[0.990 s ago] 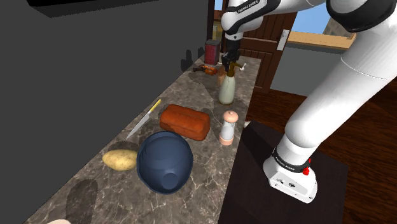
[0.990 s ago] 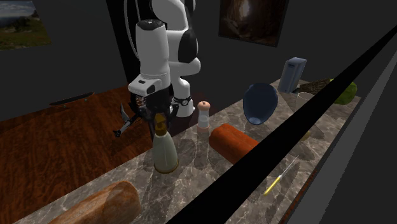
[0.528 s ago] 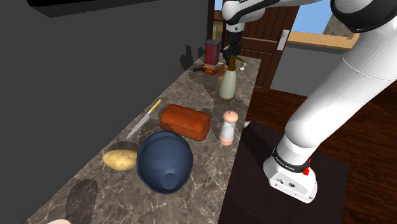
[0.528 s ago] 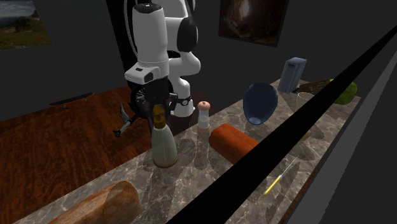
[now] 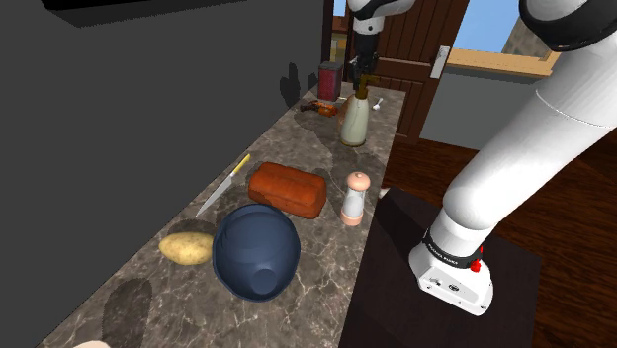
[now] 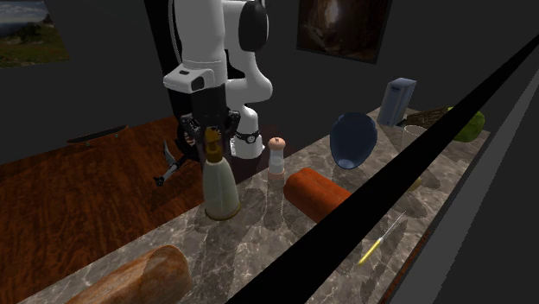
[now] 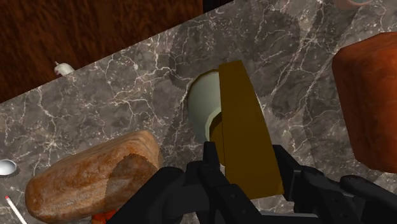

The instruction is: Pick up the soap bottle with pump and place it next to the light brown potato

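The soap bottle (image 5: 355,120) has a cream body and a brown pump top. It hangs upright just above the far end of the marble counter (image 5: 307,148). My gripper (image 5: 362,87) is shut on the pump from above. In the second exterior view the gripper (image 6: 212,143) clasps the top of the bottle (image 6: 220,186). In the wrist view the black fingers (image 7: 213,168) clamp the brown pump (image 7: 245,127), with the bottle's cream shoulder (image 7: 202,105) below. The light brown potato (image 5: 186,247) lies at the near end of the counter, beside a dark blue bowl (image 5: 255,250).
Between bottle and potato lie a reddish-brown loaf (image 5: 287,189), a shaker (image 5: 355,198) near the counter's edge and a yellow-handled knife (image 5: 225,183) along the wall. A dark red jar (image 5: 329,79) stands behind the bottle. A brown bread roll (image 7: 95,175) lies near the bottle.
The gripper has risen with the soap bottle in it, taking the bottle a little up off the counter. Nothing else has moved.
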Controlling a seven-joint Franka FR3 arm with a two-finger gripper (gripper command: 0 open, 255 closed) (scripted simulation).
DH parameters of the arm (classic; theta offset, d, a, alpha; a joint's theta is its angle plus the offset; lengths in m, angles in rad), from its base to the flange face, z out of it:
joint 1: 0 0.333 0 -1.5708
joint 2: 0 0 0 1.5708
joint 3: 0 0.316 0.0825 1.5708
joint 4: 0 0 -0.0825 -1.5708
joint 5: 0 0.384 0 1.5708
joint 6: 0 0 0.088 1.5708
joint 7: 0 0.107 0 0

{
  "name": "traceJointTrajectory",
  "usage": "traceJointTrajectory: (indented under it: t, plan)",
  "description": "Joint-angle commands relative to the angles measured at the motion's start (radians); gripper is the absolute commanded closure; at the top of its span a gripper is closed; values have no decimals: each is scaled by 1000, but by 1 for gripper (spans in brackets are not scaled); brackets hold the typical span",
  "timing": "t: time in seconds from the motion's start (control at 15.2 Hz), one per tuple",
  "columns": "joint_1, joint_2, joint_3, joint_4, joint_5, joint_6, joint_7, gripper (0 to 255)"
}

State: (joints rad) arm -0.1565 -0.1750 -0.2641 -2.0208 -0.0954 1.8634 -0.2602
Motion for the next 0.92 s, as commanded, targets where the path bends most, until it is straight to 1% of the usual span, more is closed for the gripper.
traceJointTrajectory:
  t: [0.0, 0.86]
  plan:
    - [1, -5, 2, 21, 0, -26, 0, 255]
    - [4, 4, 6, 206, 6, -201, -10, 255]
